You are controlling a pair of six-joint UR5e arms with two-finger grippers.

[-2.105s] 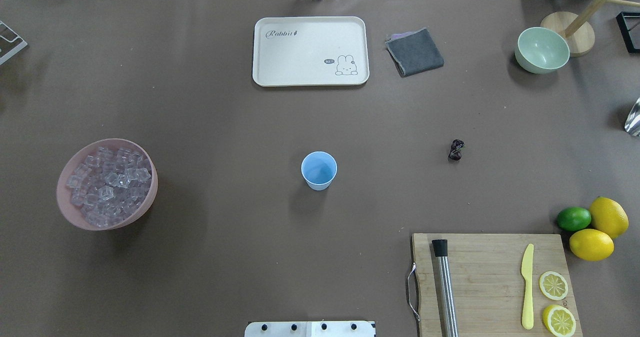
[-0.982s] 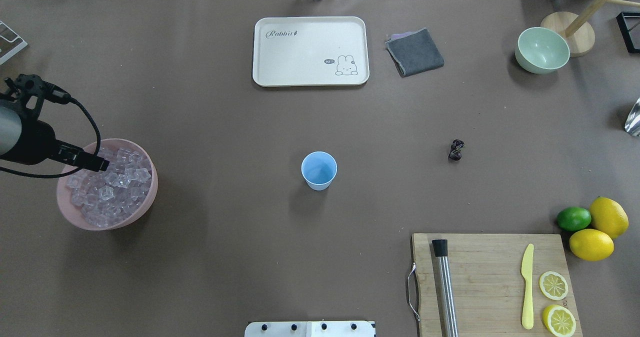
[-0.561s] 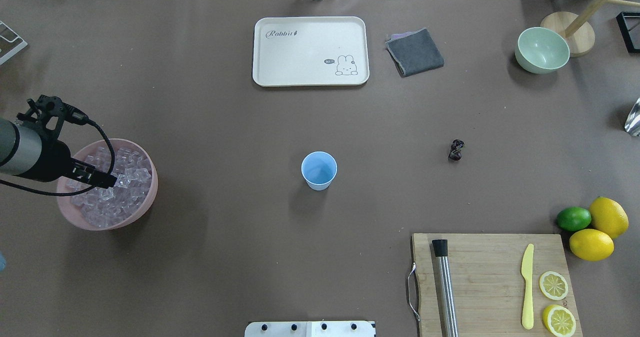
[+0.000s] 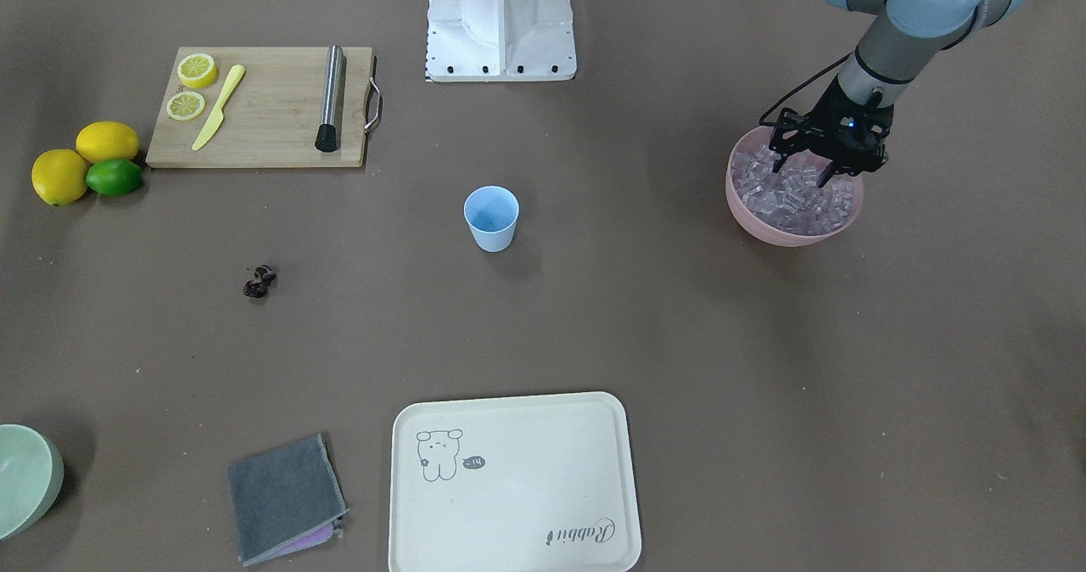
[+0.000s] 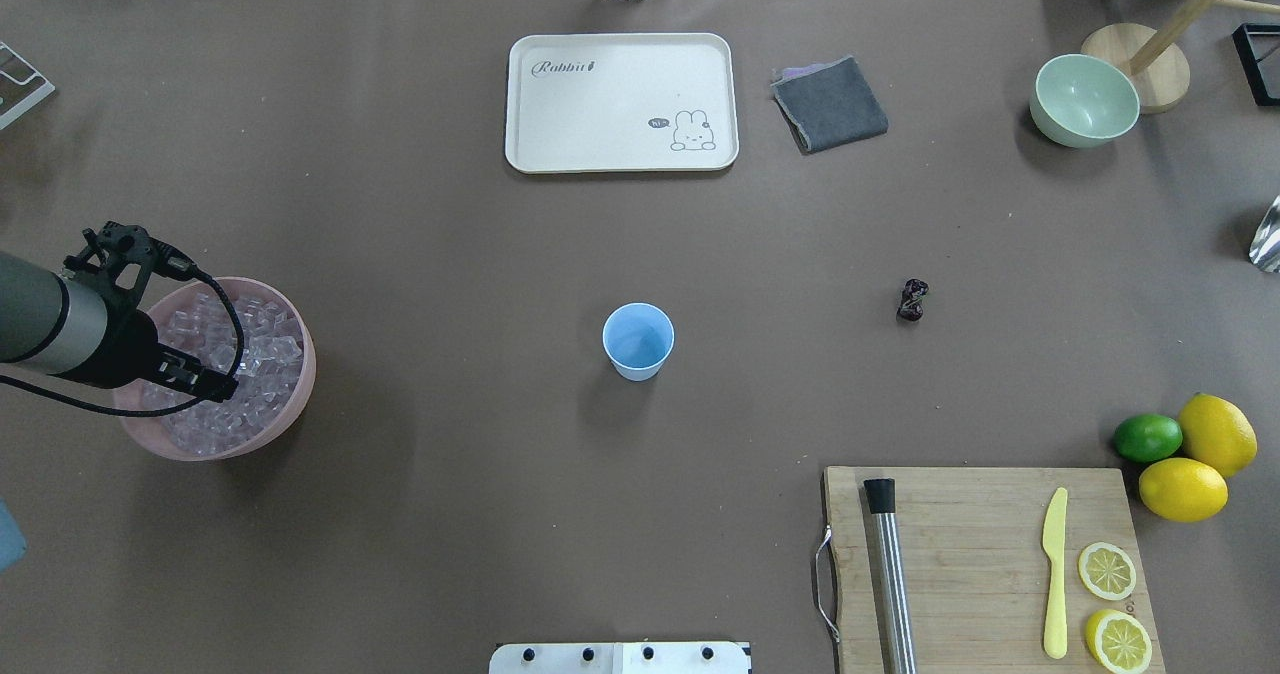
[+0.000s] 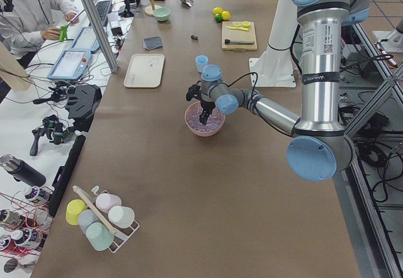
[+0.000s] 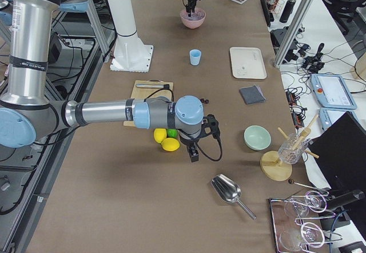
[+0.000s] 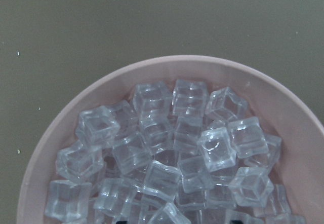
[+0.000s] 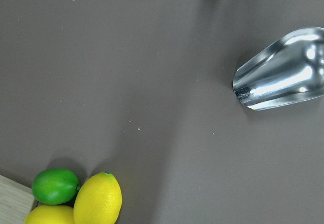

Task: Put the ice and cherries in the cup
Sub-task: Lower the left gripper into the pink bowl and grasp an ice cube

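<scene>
The light blue cup (image 5: 638, 339) stands upright at mid-table, also in the front view (image 4: 491, 215). The ice (image 5: 262, 352) fills a pink bowl (image 5: 296, 394) at the left, and shows close up in the left wrist view (image 8: 187, 153). My left gripper (image 4: 812, 169) hangs just over the ice, pointing down, its fingers spread and holding nothing. The dark cherries (image 5: 912, 299) lie on the table right of the cup. My right gripper (image 7: 194, 157) shows only in the exterior right view, beyond the lemons, and I cannot tell whether it is open or shut.
A cream tray (image 5: 620, 102), a grey cloth (image 5: 830, 104) and a pale green bowl (image 5: 1084, 100) sit along the far side. A cutting board (image 5: 980, 554) with muddler, knife and lemon slices is near right, beside lemons and a lime (image 5: 1147, 437). A metal scoop (image 9: 283, 74) lies far right.
My left arm has come in from the left and moved over the pink bowl, its gripper shifting toward the bowl's near side above the ice. Nothing else has moved.
</scene>
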